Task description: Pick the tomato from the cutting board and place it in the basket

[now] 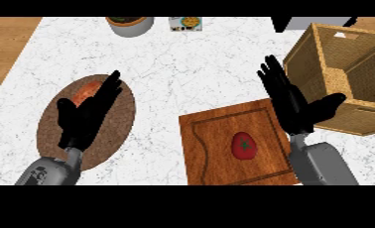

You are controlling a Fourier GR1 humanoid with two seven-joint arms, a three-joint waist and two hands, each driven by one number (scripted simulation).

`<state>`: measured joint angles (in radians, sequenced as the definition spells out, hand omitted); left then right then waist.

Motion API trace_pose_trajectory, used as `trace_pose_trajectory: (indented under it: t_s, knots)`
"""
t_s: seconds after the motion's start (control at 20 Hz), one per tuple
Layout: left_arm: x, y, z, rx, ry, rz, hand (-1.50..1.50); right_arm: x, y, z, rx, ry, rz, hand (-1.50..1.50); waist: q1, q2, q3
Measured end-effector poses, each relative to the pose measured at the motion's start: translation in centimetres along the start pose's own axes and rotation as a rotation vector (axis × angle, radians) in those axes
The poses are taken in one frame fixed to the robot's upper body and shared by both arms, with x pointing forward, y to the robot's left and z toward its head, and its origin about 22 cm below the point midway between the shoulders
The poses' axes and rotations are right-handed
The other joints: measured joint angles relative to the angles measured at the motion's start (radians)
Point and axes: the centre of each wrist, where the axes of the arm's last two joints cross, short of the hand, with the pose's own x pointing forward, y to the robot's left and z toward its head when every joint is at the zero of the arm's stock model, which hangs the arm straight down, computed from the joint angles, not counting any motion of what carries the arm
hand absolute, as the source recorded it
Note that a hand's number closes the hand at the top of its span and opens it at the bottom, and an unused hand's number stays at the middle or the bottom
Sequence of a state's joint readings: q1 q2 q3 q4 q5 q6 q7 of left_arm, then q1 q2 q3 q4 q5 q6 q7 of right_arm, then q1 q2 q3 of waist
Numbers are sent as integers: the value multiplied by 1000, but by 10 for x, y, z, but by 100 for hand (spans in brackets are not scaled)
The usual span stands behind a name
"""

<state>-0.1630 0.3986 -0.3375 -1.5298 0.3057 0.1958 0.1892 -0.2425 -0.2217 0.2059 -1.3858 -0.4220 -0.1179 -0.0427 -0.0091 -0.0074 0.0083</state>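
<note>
A red tomato (244, 145) with a green stem lies on the wooden cutting board (212, 157) at the lower middle of the counter. To the upper right stands the woven basket (315, 53), nothing visible inside it. My right hand (293, 105) hovers open, fingers straight, over the board's right edge between the tomato and the basket; it touches neither. My left hand (84, 113) is open at the left, fingers up, above an oval brown mat (121, 123).
An orange-red object (86, 90) lies on the brown mat, partly hidden by my left hand. At the counter's far edge stand a grey pot (132, 25) and a small box (185, 24). A dark appliance (293, 22) sits at the back right.
</note>
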Motion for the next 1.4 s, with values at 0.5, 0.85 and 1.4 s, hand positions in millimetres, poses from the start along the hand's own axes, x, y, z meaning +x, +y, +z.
trace_pose_trajectory:
  t_s: [0.5, 0.85, 1.4]
  knots:
    - [-72, 29, 30, 149, 282, 38, 0, 37, 78, -13, 440, -272, 87, -150, 37, 4, -7]
    - [-82, 38, 45, 196, 276, 52, 0, 19, 139, 21, 436, -282, 398, -150, 9, -8, -5]
    - [-87, 46, 58, 239, 306, 67, 0, 130, 93, 2, 260, -221, 1150, -150, -32, -23, -7]
